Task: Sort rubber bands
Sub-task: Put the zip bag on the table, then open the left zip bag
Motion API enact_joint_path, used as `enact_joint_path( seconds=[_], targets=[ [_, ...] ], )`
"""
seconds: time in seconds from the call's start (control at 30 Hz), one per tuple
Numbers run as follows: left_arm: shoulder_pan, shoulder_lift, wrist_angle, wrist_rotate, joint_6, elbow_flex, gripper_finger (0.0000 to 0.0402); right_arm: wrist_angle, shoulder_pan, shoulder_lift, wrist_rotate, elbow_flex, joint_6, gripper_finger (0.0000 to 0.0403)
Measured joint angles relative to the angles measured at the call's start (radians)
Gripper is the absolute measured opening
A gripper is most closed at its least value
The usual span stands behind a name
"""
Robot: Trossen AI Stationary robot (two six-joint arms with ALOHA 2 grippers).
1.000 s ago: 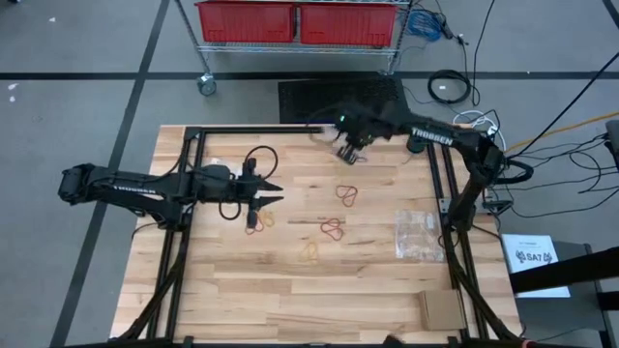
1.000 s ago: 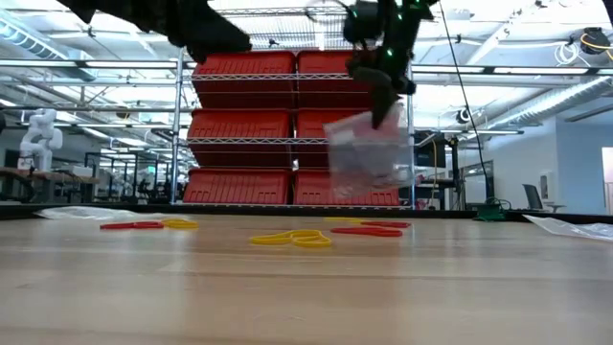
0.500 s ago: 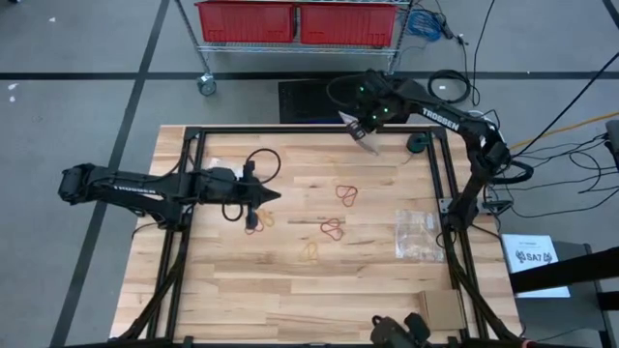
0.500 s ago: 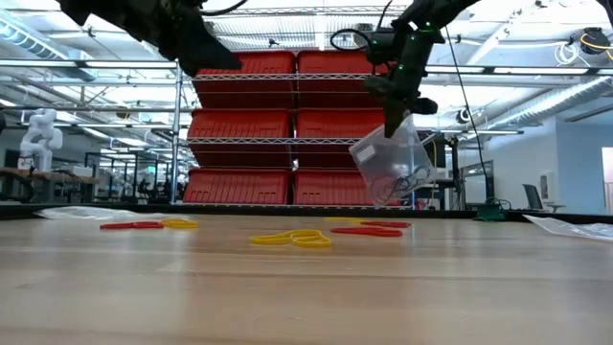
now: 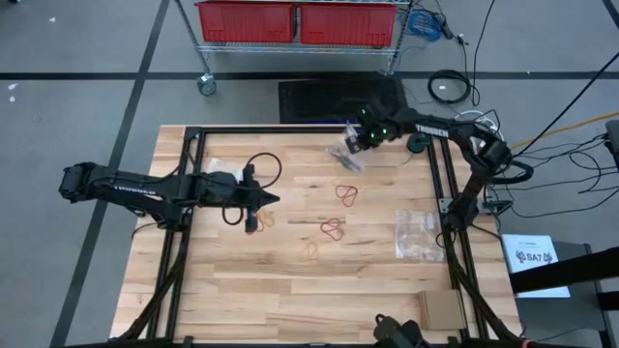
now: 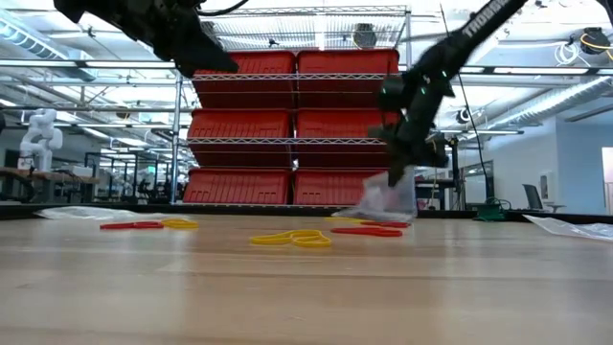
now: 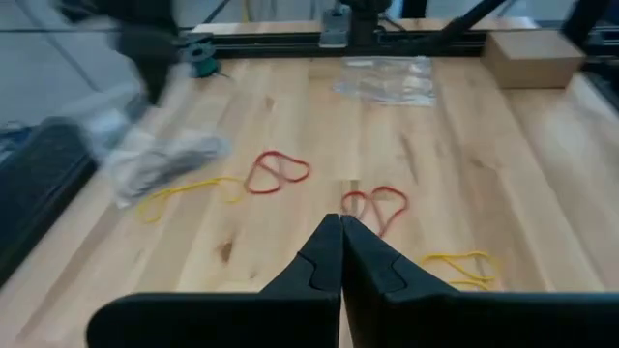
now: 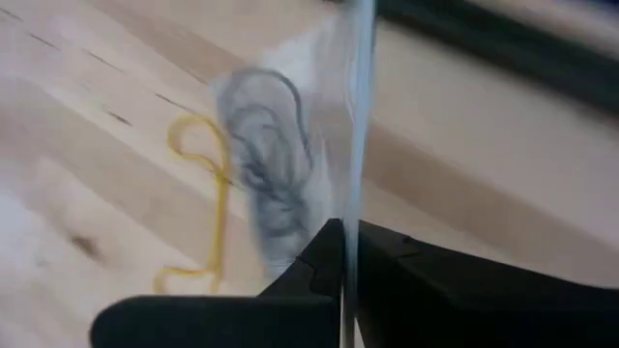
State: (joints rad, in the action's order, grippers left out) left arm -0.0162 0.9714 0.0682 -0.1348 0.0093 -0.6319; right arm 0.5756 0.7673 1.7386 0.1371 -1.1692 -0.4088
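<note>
My right gripper (image 5: 356, 143) is shut on a clear plastic bag (image 5: 342, 155) at the table's far side. Black rubber bands (image 8: 274, 169) are bunched inside the bag. A yellow band (image 8: 206, 198) lies on the wood beside it. Loose red bands (image 5: 346, 193) (image 5: 332, 229) and a yellow one (image 5: 309, 252) lie flat mid-table. My left gripper (image 5: 277, 200) is shut and empty, above the table left of centre. More bands (image 5: 258, 220) lie just under it. The left wrist view shows its closed tips (image 7: 340, 224) over the red bands (image 7: 375, 206). My right gripper pinches the bag's upper edge (image 8: 354, 208) between its two fingers, coming from above and slanting down. The bag hangs below the fingers. Its lower end (image 6: 375, 213) rests on the table.
A second clear bag (image 5: 418, 234) lies flat near the table's right edge. A small cardboard box (image 5: 440, 307) sits at the near right corner. A black cable loop (image 5: 259, 159) lies by the left arm. Black frame rails (image 5: 440, 184) border the table.
My right gripper swung the bag up and toward the table's far right, then came down, so the bag's lower end now rests on the wood. My left gripper has shut its fingers and stayed in place.
</note>
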Motion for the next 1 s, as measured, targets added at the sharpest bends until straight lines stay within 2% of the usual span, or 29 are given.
enact_joint_path(
  seconds=[0.17, 0.33, 0.57, 0.73, 0.87, 1.0],
  targets=[
    [0.0, 0.0, 0.06, -0.106, -0.003, 0.0, 0.0002, -0.145, 0.037, -0.005, -0.019, 0.191, -0.077, 0.0],
    [0.0, 0.0, 0.11, -0.281, -0.028, 0.0, 0.0002, -0.177, 0.051, -0.065, -0.129, 0.299, -0.091, 0.0002],
    [0.0, 0.0, 0.134, -0.419, -0.061, 0.0, 0.0001, -0.117, 0.05, -0.238, -0.169, 0.31, 0.032, 0.0042],
    [0.016, 0.0, 0.325, -0.569, -0.218, 0.0, 0.0001, -0.099, 0.05, -0.418, -0.171, 0.309, 0.097, 0.0084],
    [0.074, 0.031, 0.476, -0.606, -0.403, 0.0, 0.0001, -0.096, 0.043, -0.557, -0.165, 0.309, 0.12, 0.0112],
    [0.131, 0.114, 0.442, -0.605, -0.45, 0.039, 0.0001, -0.094, 0.003, -0.659, -0.164, 0.309, 0.132, 0.011]
  ],
)
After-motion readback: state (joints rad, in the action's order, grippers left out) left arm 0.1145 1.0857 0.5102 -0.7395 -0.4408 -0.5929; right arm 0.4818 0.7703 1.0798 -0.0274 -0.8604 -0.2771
